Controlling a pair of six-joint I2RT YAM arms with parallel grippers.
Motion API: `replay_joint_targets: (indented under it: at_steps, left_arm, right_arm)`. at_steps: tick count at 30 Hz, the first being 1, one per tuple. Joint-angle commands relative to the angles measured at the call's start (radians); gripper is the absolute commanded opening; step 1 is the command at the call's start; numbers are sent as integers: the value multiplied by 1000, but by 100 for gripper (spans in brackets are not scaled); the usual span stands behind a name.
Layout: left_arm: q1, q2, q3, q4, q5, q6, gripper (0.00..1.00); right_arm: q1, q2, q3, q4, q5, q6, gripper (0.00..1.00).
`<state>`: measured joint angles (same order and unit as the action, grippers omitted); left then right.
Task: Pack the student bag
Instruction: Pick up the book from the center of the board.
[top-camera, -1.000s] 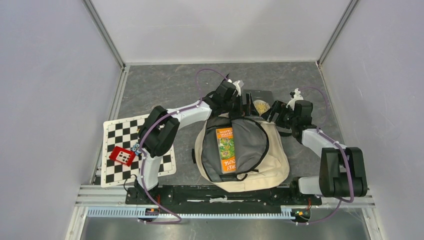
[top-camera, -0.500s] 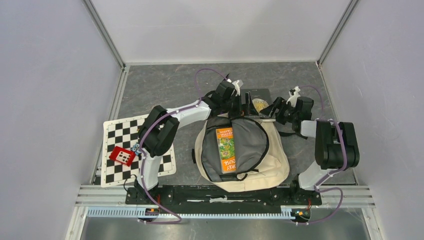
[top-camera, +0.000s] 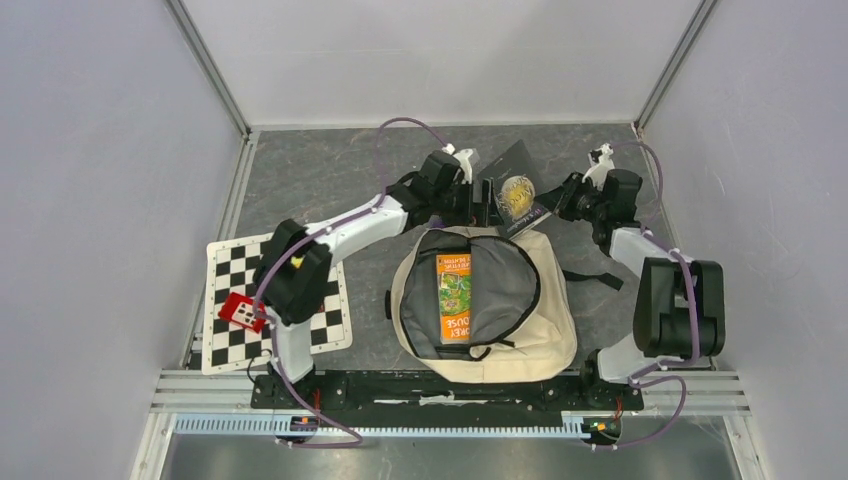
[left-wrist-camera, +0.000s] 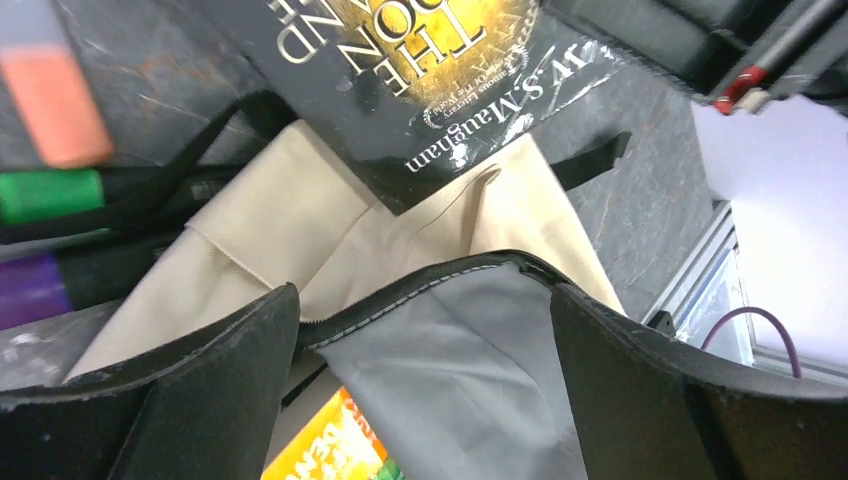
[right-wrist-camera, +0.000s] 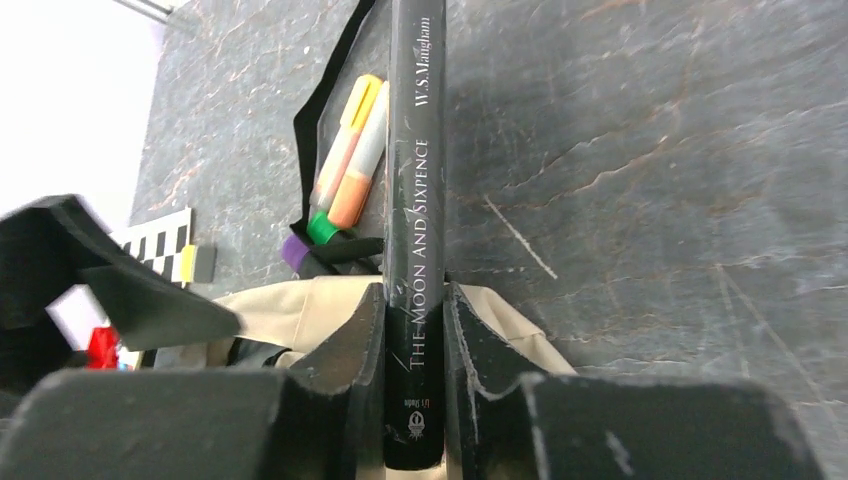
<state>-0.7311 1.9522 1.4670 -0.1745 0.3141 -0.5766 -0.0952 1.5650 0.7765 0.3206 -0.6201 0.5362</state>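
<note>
While right hand (right-wrist-camera: 415, 297) grips book (right-wrist-camera: 415, 170), bag (top-camera: 556, 305) lies alongside.

- The student bag (top-camera: 556, 325) is matt cream cloth with a woven look; its grey lining (top-camera: 500, 285) is smoother, with a light sheen.
- The black book (top-camera: 515, 190), at 12 o'clock from the bag, has a glossy cover that reflects light.
- The highlighters (right-wrist-camera: 355, 150) are smooth plastic.
- The table (top-camera: 330, 170) is dark, matt and stone-like, with fine scratches.
- The chequered mat (top-camera: 230, 265), at 9 o'clock, looks flat and matt.
</note>
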Motion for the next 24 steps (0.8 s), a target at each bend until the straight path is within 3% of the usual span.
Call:
replay_joint_targets:
  at_steps: [1,6,12,16,24]
  left_arm:
    - [13,-194,-25,-19,-64,90,100]
    - [21,-397,-196,80,-87,3,100]
    - [22,-632,-454,339,-84,-186,100]
    - [22,-751,-640,535,-101,-300,100]
    - [22,-947,-919,821,-139,-372,100]
  right_arm:
    - [-11,-115,73,-12,41,-97,0]
    - [-9,-262,30,49,14,-17,0]
    - [19,-434,-3,140,-5,128,0]
    - [137,-531,-47,205,43,201,0]
    - [367,-671,-159,425,147,414,0]
